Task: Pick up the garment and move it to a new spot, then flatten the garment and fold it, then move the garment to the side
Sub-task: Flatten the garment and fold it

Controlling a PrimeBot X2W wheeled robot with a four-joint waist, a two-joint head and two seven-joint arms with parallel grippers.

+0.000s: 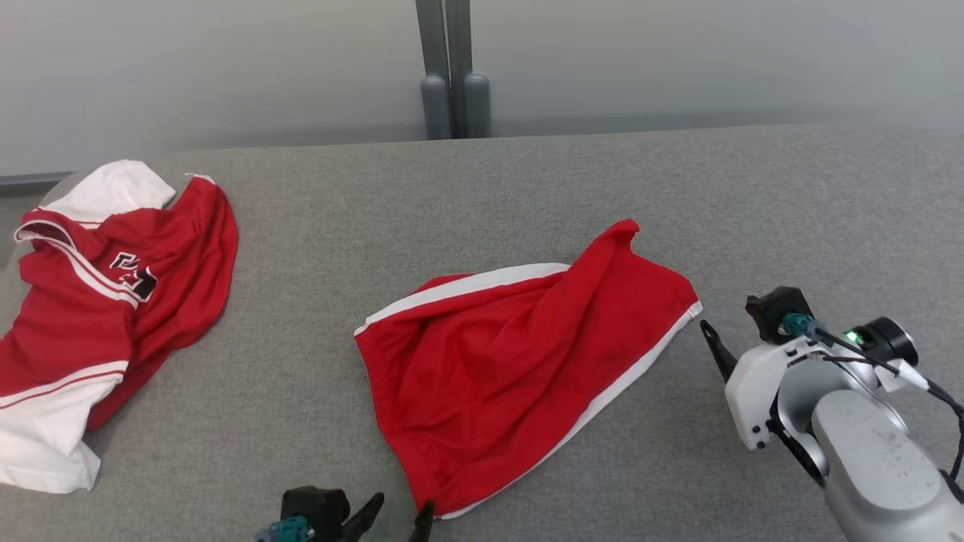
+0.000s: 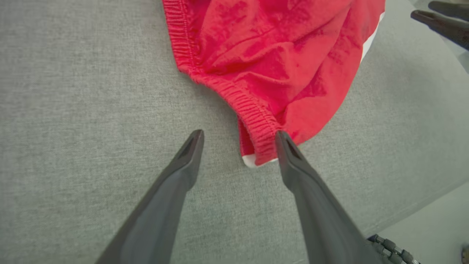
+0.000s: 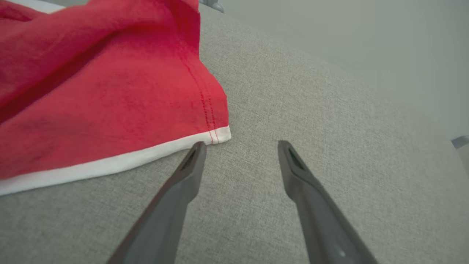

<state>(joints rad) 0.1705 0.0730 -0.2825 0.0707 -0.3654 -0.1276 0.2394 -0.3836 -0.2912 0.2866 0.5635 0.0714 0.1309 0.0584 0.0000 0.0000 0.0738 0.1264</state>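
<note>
Two garments (shorts (image 1: 512, 369), jersey (image 1: 90, 301)); two claws: left claw (image 2: 239, 135), right claw (image 3: 240, 144).

Mine: pale grey speckled forearm (image 1: 874, 452), white wrist housing (image 1: 749, 399), black camera block (image 1: 776, 309), teal connector (image 1: 797, 325), green indicator light (image 1: 851, 336), black cables (image 1: 941, 393); long dark tapered fingers (image 2: 183, 172).

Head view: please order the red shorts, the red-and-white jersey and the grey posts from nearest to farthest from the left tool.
1. Red shorts, corner at the left tool.
2. Red-and-white jersey, far left.
3. Grey posts, at the back.
</note>
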